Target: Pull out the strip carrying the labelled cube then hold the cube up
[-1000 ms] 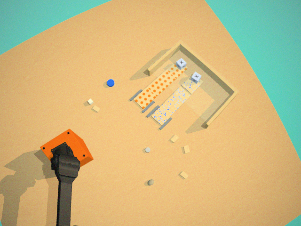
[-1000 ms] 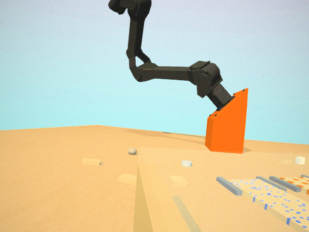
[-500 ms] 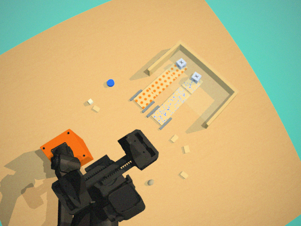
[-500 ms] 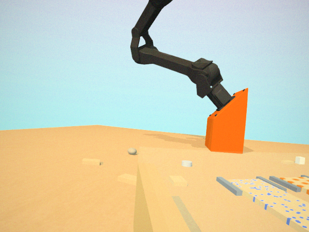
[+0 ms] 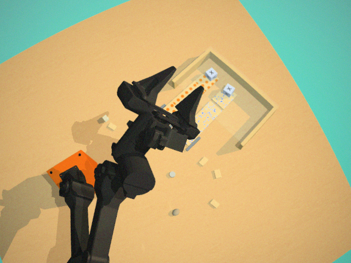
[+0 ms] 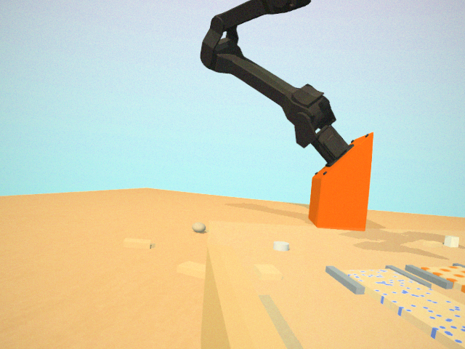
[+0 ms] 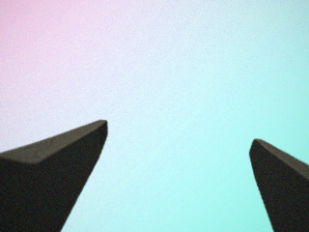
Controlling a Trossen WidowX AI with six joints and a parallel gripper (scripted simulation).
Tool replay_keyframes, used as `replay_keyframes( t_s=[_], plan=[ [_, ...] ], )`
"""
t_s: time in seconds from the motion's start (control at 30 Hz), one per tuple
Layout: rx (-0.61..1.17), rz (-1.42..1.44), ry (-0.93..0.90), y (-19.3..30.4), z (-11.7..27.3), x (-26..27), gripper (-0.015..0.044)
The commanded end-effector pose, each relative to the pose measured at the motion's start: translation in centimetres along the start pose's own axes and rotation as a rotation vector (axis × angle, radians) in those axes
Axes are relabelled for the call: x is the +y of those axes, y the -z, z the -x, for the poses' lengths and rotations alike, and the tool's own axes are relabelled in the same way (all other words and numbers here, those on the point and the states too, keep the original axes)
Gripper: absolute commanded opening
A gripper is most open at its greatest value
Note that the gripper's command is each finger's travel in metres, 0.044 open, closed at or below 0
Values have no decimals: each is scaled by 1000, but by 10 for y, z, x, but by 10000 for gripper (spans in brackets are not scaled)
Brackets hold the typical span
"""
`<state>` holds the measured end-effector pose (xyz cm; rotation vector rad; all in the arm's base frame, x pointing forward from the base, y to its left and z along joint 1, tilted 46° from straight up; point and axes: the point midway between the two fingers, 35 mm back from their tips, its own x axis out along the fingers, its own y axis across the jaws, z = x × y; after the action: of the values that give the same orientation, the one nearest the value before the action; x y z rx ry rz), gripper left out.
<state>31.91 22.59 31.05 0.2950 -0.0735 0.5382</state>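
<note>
An orange-dotted strip (image 5: 185, 93) (image 6: 443, 272) lies on the table, partly hidden under the arm; no break shows in its visible part. A cube marked X (image 5: 211, 73) sits at its far end. A blue-speckled strip (image 5: 208, 114) (image 6: 409, 297) lies beside it, with a gap between its long part and a short end piece (image 5: 219, 98). Another cube marked X (image 5: 228, 89) sits on that end piece. My gripper (image 5: 188, 78) (image 7: 179, 136) is open and empty, high above the table. The wrist view shows only sky between the fingers.
A low three-sided wall (image 5: 258, 126) surrounds the far strip ends. Grey rails (image 5: 193, 143) (image 6: 344, 279) flank the near ends. A grey disc (image 5: 171, 174) (image 6: 280, 246), a ball (image 5: 175, 211) (image 6: 198, 227), a pale cube (image 5: 105, 118) (image 6: 451, 241) and several flat blocks lie around.
</note>
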Motion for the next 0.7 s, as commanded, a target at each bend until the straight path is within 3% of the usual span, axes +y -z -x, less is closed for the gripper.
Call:
replay_keyframes(
  t_s=[0.0,0.2,0.43,0.67],
  plan=[
    [147,178,226,59,3,-51,400],
    [389,469,505,126,35,-119,400],
    [744,869,774,181,105,-187,400],
    [782,910,796,184,113,-192,400]
  ],
)
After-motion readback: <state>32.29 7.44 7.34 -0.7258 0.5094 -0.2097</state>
